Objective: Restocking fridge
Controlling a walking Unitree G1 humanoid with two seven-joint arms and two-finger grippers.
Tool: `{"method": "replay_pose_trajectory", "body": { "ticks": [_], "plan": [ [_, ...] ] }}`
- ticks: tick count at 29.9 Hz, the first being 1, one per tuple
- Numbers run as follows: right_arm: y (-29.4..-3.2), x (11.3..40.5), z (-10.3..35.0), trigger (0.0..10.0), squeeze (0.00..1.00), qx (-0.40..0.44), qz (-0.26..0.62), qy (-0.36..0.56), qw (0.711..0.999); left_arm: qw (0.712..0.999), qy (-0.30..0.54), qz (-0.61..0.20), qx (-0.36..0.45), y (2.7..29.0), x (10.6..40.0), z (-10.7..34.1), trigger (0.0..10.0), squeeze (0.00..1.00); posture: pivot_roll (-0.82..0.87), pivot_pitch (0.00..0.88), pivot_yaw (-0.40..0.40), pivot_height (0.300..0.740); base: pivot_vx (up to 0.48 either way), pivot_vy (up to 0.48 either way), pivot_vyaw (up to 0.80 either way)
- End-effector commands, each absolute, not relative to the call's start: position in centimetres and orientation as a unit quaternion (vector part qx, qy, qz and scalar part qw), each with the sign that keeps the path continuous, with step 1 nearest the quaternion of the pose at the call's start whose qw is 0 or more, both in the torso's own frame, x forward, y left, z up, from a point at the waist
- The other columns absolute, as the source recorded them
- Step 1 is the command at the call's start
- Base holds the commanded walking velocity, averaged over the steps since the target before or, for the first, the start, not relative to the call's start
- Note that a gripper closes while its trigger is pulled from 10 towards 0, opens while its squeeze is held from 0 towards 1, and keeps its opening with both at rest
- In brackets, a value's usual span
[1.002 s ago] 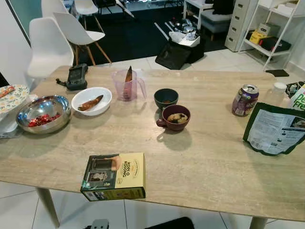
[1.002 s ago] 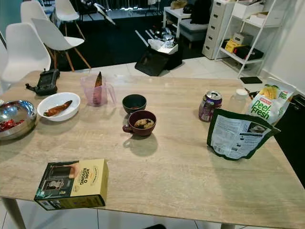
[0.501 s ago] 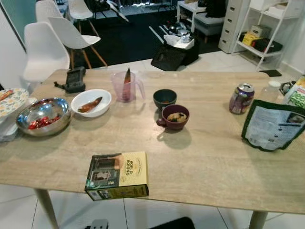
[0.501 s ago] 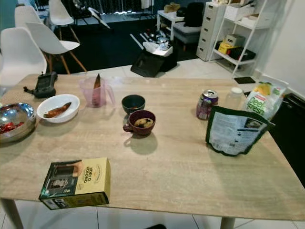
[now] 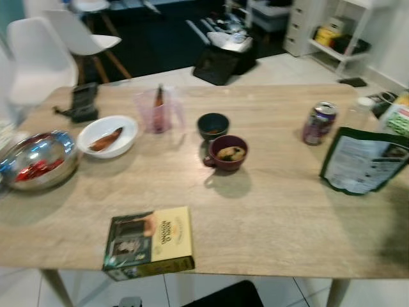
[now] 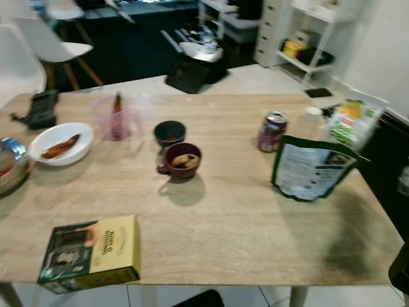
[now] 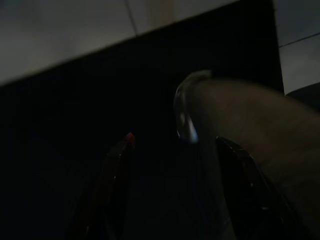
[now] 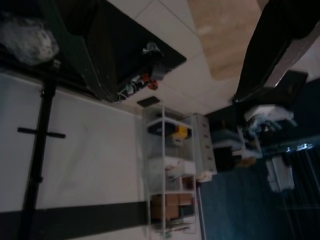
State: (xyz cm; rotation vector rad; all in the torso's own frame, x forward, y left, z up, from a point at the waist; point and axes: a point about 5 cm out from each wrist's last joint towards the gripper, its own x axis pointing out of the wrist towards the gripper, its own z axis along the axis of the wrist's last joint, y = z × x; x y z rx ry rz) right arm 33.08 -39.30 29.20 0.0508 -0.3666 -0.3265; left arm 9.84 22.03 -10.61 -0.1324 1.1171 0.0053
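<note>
Yellow-and-green coffee box [image 5: 149,242] lies flat at the near edge of the bench [image 5: 275,211], toward its left corner, long axis along that edge, dark picture end pointing left. Purple can [image 5: 318,123] upright near the far right corner, dark pouch [image 5: 364,160] and green-white bag [image 6: 350,123] beside it. Left pincer [image 7: 172,165] hangs in shadow, fingers apart, holding nothing, its position relative to the box unclear. Right pincer: cannot tell.

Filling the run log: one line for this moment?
phase: at table | claws: idle, nothing held | items: coffee box, maroon mug, can, green pouch
</note>
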Motion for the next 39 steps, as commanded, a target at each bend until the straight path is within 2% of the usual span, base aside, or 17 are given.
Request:
{"method": "replay_pose_trajectory", "body": {
  "ticks": [1, 9, 14, 22, 33, 39],
  "plan": [
    [-38.4, 33.8, 30.3, 10.0, 0.0, 0.008, -0.137, -0.184, 0.973, 0.842, 0.534, -0.003, -0.073, 21.4, 9.4, -10.8, 10.0, 0.0, 0.0, 0.0, -0.026, 0.74, 0.0, 0.0, -0.78],
    [-36.8, 34.8, 32.6, 10.0, 0.0, 0.022, -0.079, -0.212, 0.974, 0.84, 0.538, -0.001, -0.075, 21.3, 9.0, -10.9, 10.0, 0.0, 0.0, 0.0, -0.037, 0.74, 0.0, 0.0, -0.78],
    [-32.1, 37.0, 32.8, 10.0, 0.0, 0.01, 0.072, -0.206, 0.976, 0.837, 0.542, -0.003, -0.075, 21.1, 8.5, -11.1, 10.0, 0.0, 0.0, 0.0, -0.043, 0.74, 0.0, 0.0, -0.16],
    [-29.0, 38.4, 31.6, 10.0, 0.0, -0.016, 0.135, -0.176, 0.975, 0.837, 0.542, -0.008, -0.069, 21.0, 8.5, -11.1, 10.0, 0.0, 0.01, 0.0, -0.045, 0.74, 0.0, 0.0, 0.0],
    [-28.0, 38.7, 31.0, 10.0, 0.0, -0.007, 0.166, -0.175, 0.971, 0.835, 0.547, -0.015, -0.058, 21.3, 8.4, -11.1, 10.0, 0.0, 0.0, 0.0, -0.037, 0.74, 0.0, -0.385, 0.0],
    [-27.9, 38.6, 31.1, 10.0, 0.0, -0.014, 0.189, -0.173, 0.967, 0.835, 0.546, -0.006, -0.059, 21.4, 8.5, -11.0, 10.0, 0.0, 0.0, 0.0, -0.035, 0.74, 0.0, 0.0, 0.0]
  ]
}}
